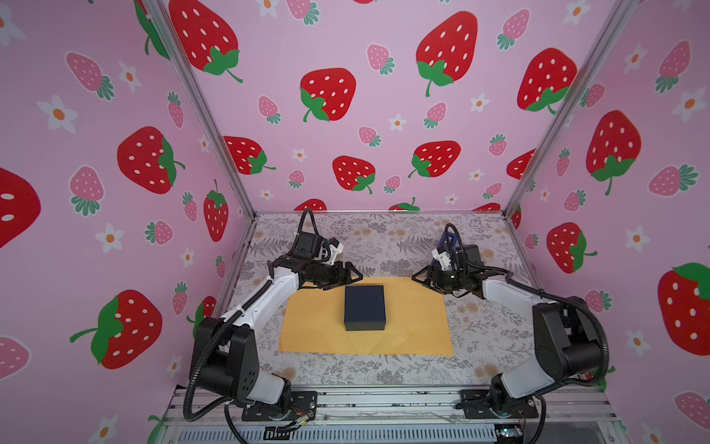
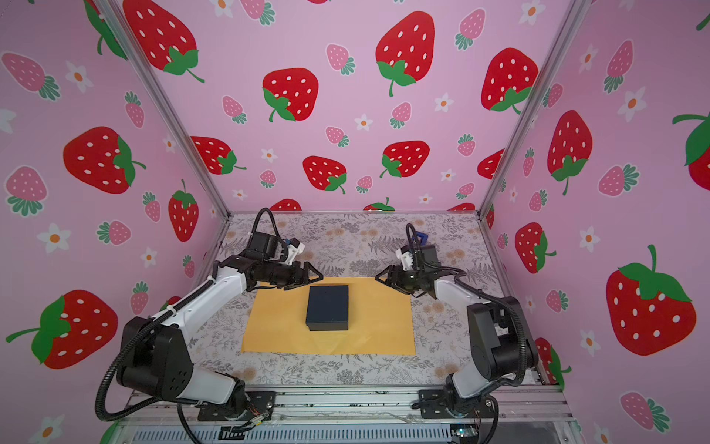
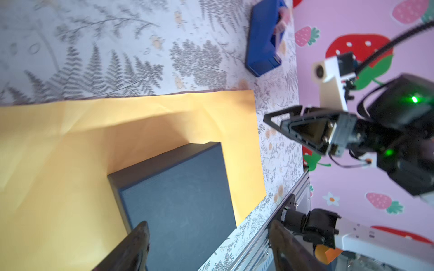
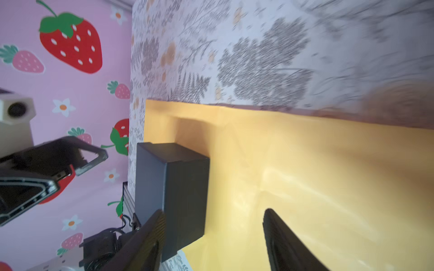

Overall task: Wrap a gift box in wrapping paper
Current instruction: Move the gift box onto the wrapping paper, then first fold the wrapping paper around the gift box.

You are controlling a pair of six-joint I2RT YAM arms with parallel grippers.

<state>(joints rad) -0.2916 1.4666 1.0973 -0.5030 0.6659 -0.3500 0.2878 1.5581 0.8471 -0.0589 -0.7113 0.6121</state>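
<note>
Checking big to small, Ana: where does the wrapping paper (image 1: 315,330) lie?

ANA: Flat on the grey floral table covering (image 1: 384,238), mid-table, dull yellow-orange face up. Its long axis runs left to right. Faint creases show toward the near edge.

BEN: Handling?

ANA: Judgement only: thin, light and floppy. It will crease readily and could tear if tugged. Lying flat, it offers no lip to get under, so a far corner or the far edge looks the best hold, with both sides lifted together.

BEN: And the gift box (image 1: 364,305)?

ANA: On the sheet, centred left to right, somewhat closer to the far edge than the near one. Broad face up, sides about square with the paper's edges. Its long axis seems to run near to far, across the paper's. It looks stiff, likely light, and matte, so not slippery. It may slide if the paper under it is dragged.

BEN: Grippers?

ANA: The left gripper (image 1: 347,278) is above the middle of the sheet's far edge, near the box's far-left corner, jaws spread with nothing between them. The right gripper (image 1: 422,280) is at the far-right corner, further from the box, fingers (image 4: 148,241) parted and empty. Neither touches the paper.

BEN: Anything smaller?

ANA: A blue tape dispenser (image 3: 263,42) on the covering, far right, off the paper, behind the right gripper.
</note>
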